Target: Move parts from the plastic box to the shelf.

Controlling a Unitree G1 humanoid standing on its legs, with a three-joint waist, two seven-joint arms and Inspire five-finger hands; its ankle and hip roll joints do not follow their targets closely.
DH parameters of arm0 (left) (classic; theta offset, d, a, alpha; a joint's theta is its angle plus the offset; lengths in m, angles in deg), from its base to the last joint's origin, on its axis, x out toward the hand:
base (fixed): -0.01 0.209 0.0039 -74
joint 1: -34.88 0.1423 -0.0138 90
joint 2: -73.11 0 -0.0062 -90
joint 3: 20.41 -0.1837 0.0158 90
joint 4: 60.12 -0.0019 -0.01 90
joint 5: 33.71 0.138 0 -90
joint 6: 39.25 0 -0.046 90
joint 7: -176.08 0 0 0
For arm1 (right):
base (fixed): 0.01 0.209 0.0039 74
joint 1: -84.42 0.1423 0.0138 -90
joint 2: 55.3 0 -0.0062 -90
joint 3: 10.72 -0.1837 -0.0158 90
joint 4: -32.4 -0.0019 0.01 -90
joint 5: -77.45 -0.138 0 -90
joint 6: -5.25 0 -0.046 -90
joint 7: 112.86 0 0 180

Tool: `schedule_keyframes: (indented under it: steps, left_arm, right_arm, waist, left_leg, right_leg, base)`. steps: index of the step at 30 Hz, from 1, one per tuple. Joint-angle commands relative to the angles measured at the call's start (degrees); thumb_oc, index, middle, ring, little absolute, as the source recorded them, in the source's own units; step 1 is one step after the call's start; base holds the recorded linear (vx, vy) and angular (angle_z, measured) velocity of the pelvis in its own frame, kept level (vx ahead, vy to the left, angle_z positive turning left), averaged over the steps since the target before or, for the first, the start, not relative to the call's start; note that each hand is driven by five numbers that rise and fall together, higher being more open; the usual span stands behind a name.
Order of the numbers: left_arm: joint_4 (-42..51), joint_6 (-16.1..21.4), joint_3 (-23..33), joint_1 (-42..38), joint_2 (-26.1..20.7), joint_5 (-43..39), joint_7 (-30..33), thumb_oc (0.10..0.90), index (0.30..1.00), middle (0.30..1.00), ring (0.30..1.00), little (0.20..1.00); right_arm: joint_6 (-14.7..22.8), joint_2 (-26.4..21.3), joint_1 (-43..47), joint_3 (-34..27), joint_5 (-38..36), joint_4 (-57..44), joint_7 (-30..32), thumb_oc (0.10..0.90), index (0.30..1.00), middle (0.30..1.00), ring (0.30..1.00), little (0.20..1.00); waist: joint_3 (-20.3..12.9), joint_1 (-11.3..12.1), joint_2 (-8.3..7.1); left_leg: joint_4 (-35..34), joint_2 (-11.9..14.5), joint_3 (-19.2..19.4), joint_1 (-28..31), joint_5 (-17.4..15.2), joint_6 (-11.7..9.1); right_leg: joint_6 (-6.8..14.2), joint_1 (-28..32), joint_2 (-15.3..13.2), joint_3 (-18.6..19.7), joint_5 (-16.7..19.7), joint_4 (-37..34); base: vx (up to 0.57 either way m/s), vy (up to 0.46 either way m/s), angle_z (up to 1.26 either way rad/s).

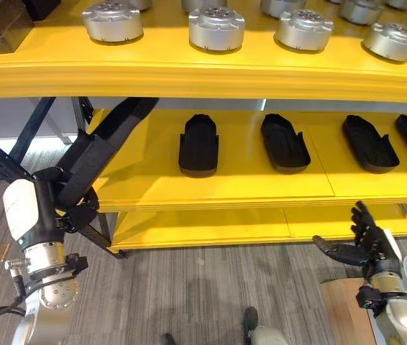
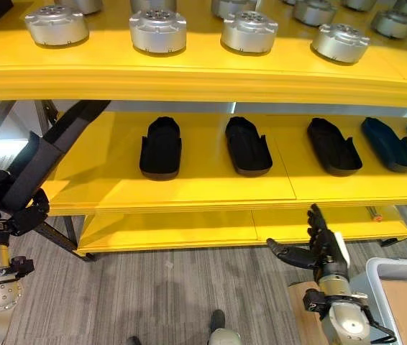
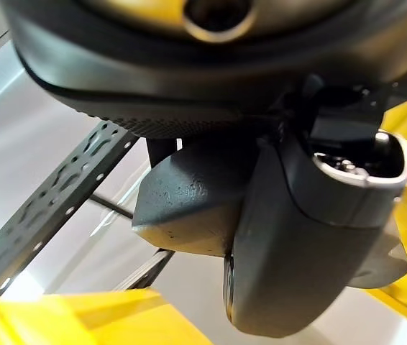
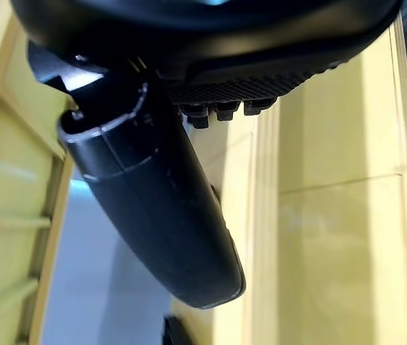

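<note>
The left hand [image 1: 74, 208] grips a long black part [image 1: 103, 147] angled up toward the middle level of the yellow shelf [image 1: 211, 183], where several black parts [image 1: 198, 144] lie, while the right hand [image 1: 358, 241] hangs released, holding nothing.

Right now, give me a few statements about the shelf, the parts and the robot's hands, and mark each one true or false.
1. The left hand is shut on a long black part that reaches toward the middle shelf. True.
2. The right hand carries a silver part. False: it is open and empty, fingers spread, below the middle shelf.
3. Round silver parts sit on the top shelf. True.
4. The middle shelf is bare. False: black parts lie on it in a row.
</note>
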Motion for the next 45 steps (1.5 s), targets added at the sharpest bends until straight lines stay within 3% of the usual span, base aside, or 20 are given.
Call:
schedule_keyframes:
  steps: [1, 6, 18, 22, 25, 26, 28, 30, 32, 35, 36, 41, 43, 45]
  left_arm:
    - [5.53, 3.58, 5.31, -3.69, -6.06, -0.33, 3.33, 0.400, 0.300, 0.300, 0.300, 0.300]
    - [4.90, 3.60, 5.12, -3.90, -6.76, -1.00, 3.77, 0.400, 0.300, 0.300, 0.300, 0.300]
    - [4.70, -0.06, 7.05, -0.92, -6.08, -3.98, 1.72, 0.400, 0.300, 0.300, 0.300, 0.300]
    - [4.73, 0.30, 6.39, -1.07, -6.09, -5.91, -0.04, 0.400, 0.300, 0.300, 0.300, 0.300]
    - [6.71, 1.32, 6.62, -0.43, -6.21, -4.32, 0.38, 0.400, 0.300, 0.300, 0.300, 0.300]
    - [6.75, -0.12, 5.67, -1.44, -7.04, -3.22, 0.38, 0.400, 0.300, 0.300, 0.300, 0.300]
    - [6.37, -0.26, 5.06, -2.50, -7.68, -3.16, 1.17, 0.400, 0.300, 0.300, 0.300, 0.300]
    - [6.29, 0.55, 5.69, -2.41, -8.18, -2.67, 2.35, 0.400, 0.300, 0.300, 0.300, 0.300]
    - [6.46, 0.54, 7.21, -0.78, -8.76, -4.38, 2.68, 0.400, 0.300, 0.300, 0.300, 0.300]
    - [5.09, 1.01, 7.89, -0.45, -9.23, -5.55, 3.82, 0.400, 0.300, 0.300, 0.300, 0.300]
    - [4.25, 1.28, 7.59, -0.87, -9.12, -5.79, 4.38, 0.400, 0.300, 0.300, 0.300, 0.300]
    - [3.71, 1.43, 5.25, -2.56, -8.08, -6.55, 4.39, 0.400, 0.300, 0.300, 0.300, 0.300]
    - [1.96, -0.99, 2.04, -4.75, -6.64, -8.89, 4.24, 0.400, 0.300, 0.300, 0.300, 0.300]
    - [1.79, -1.41, 1.42, -5.26, -6.40, -8.39, 3.46, 0.400, 0.300, 0.300, 0.300, 0.300]
  right_arm:
    - [7.26, -2.51, 6.74, -1.46, -1.43, -6.21, 0.83, 0.900, 1.000, 1.000, 1.000, 1.000]
    - [5.23, -2.81, 10.02, 1.37, -0.63, -5.82, 1.60, 0.900, 1.000, 1.000, 1.000, 1.000]
    - [3.23, -2.80, 9.09, 1.84, -0.62, -6.90, 2.83, 0.900, 1.000, 1.000, 1.000, 1.000]
    - [3.34, -3.20, 9.53, 2.22, 0.79, -6.96, 3.58, 0.900, 1.000, 1.000, 1.000, 1.000]
    - [4.45, -3.41, 9.17, 2.22, -0.17, -6.79, 2.57, 0.900, 1.000, 1.000, 1.000, 1.000]
    - [5.16, -3.86, 9.61, 2.78, -0.30, -5.60, 2.22, 0.900, 1.000, 1.000, 1.000, 1.000]
    - [6.41, -4.25, 10.49, 3.71, 0.48, -4.17, 2.25, 0.900, 1.000, 1.000, 1.000, 1.000]
    - [7.00, -4.94, 10.97, 3.58, 0.37, -3.67, 1.65, 0.900, 1.000, 1.000, 1.000, 1.000]
    - [7.34, -5.66, 9.99, 2.85, 0.05, -3.99, 0.37, 0.900, 1.000, 1.000, 1.000, 1.000]
    - [6.77, -6.27, 9.55, 3.04, -0.08, -4.39, 0.45, 0.900, 1.000, 1.000, 1.000, 1.000]
    - [6.63, -6.85, 9.61, 3.16, -0.02, -4.45, 0.69, 0.900, 1.000, 1.000, 1.000, 1.000]
    - [6.55, -8.32, 9.52, 2.78, -0.33, -5.05, 1.43, 0.900, 1.000, 1.000, 1.000, 1.000]
    - [5.20, -8.11, 10.39, 2.82, -3.10, -3.59, 2.53, 0.900, 1.000, 1.000, 1.000, 1.000]
    - [4.65, -7.16, 10.36, 2.51, -3.24, -3.49, 1.26, 0.900, 1.000, 1.000, 1.000, 1.000]
  waist:
    - [-5.57, 0.50, -0.71]
    - [-6.23, 1.21, 0.33]
    - [-6.50, 1.44, 0.95]
    - [-5.64, 1.18, 1.24]
    - [-4.63, 1.11, 1.20]
    - [-3.27, 1.24, 0.77]
    - [-2.53, 1.19, 0.31]
    - [-2.78, 0.29, 0.81]
    - [-3.46, -0.36, 1.73]
    - [-4.01, -0.58, 1.27]
    - [-4.08, -1.03, 0.92]
    - [-4.03, -2.56, 1.98]
    - [-3.67, -4.11, 5.40]
    - [-3.73, -4.24, 6.05]
  left_leg:
    - [-0.26, -10.58, -2.47, -0.19, -5.71, 6.46]
    - [-0.26, -10.06, -1.55, 0.20, -5.76, 5.93]
    - [0.35, -10.27, -1.17, 0.75, -5.81, 5.53]
    - [3.38, -10.34, -1.31, -0.32, -6.99, 5.60]
    - [11.25, -10.46, -0.50, -3.14, -7.76, 4.94]
    - [21.68, -8.68, -1.58, -7.83, -6.28, 3.31]
    - [25.34, -6.31, -2.51, -10.62, -3.59, 2.10]
    - [21.30, -2.38, -1.62, -8.94, -2.32, 1.27]
    - [10.83, 2.16, -2.47, -5.53, 2.68, -0.39]
    - [5.95, 5.78, -4.46, -5.51, 8.91, -2.06]
    - [5.13, 8.12, -4.40, -6.15, 10.80, -2.72]
    - [3.07, 9.19, -0.99, -4.92, 11.13, -3.61]
    - [1.20, 6.68, -0.11, -2.14, 8.87, -3.45]
    - [0.12, 5.02, 0.07, -0.84, 6.27, -2.94]
  right_leg:
    - [1.32, -1.92, 4.13, 2.77, -1.81, -0.11]
    - [1.37, -1.45, 3.64, 1.63, -2.32, -0.11]
    - [0.75, -0.14, 3.99, 0.72, -3.41, -0.11]
    - [0.04, -0.12, 4.19, 1.20, -3.68, -0.11]
    - [-1.23, 0.43, 4.10, 0.85, -4.22, -0.11]
    - [-2.40, 1.47, 3.97, 0.48, -4.64, -0.11]
    - [-3.03, 1.32, 3.75, 0.88, -4.22, -0.07]
    - [-2.84, 0.83, 3.58, 0.79, -4.14, 0.04]
    - [-2.22, 1.10, 3.23, 1.28, -4.78, -0.11]
    - [-2.13, 1.00, 2.02, 2.53, -4.89, -0.11]
    - [-1.91, 1.29, 0.48, 2.87, -5.12, -0.11]
    - [-1.08, 0.93, -2.08, 1.30, -5.10, -0.11]
    - [0.27, 1.02, -2.77, 1.90, -4.36, -0.11]
    - [1.49, 1.13, -3.49, 2.12, -3.63, -0.11]
  base:
    - [0.08, -0.037, 0.12]
    - [0.07, -0.048, 0.06]
    - [0.08, -0.089, 0.06]
    - [0.02, -0.138, 0.02]
    - [-0.02, -0.147, 0.08]
    - [-0.07, -0.182, 0.24]
    - [-0.06, -0.083, 0.21]
    - [0.01, 0.130, 0.04]
    - [0.06, 0.291, -0.07]
    - [0.05, 0.319, 0.08]
    - [0.04, 0.258, -0.15]
    - [0.02, 0.354, -0.17]
    - [0.08, 0.652, 0.07]
    - [0.04, 0.288, 0.15]
